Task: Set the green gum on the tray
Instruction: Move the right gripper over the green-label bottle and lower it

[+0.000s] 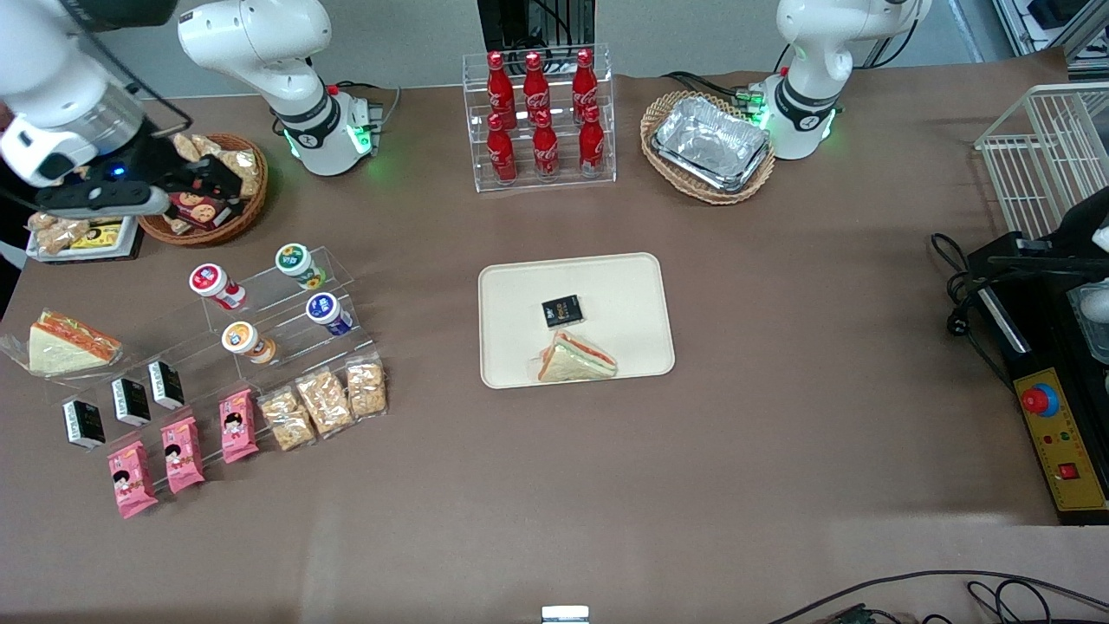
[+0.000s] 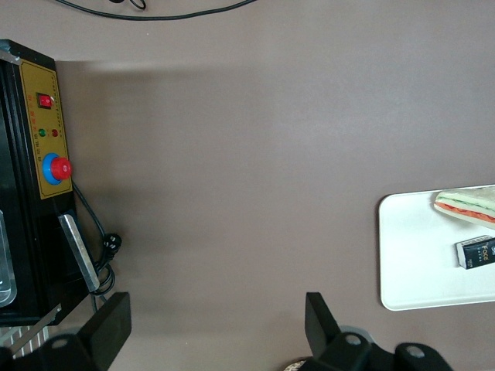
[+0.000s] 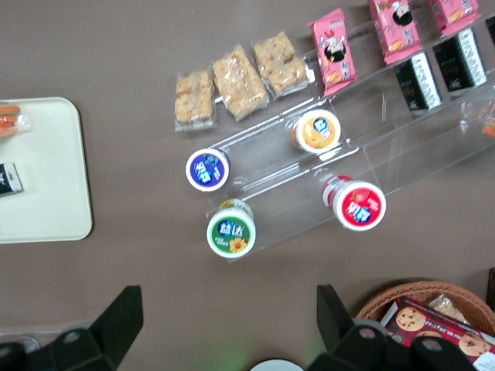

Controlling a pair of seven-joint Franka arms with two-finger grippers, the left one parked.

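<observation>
The green gum (image 1: 295, 260) is a white canister with a green lid. It stands on the top step of a clear stepped stand (image 1: 346, 277) toward the working arm's end of the table, and shows in the right wrist view (image 3: 231, 232). The cream tray (image 1: 624, 286) lies mid-table and holds a sandwich (image 1: 576, 358) and a small black pack (image 1: 562, 310); its corner shows in the right wrist view (image 3: 42, 201). My right gripper (image 1: 208, 184) hangs open and empty above a wicker snack basket, farther from the front camera than the gum; between its fingers (image 3: 230, 317) only bare table shows.
Red-lidded (image 1: 208, 279), blue-lidded (image 1: 322, 307) and orange-lidded (image 1: 239, 337) canisters share the stand. Snack packs, black boxes and pink packs lie nearer the camera. A wicker basket (image 1: 251, 212), cola bottle rack (image 1: 539, 113) and foil trays (image 1: 710, 143) stand along the back. A control box (image 1: 1061, 442) sits at the parked arm's end.
</observation>
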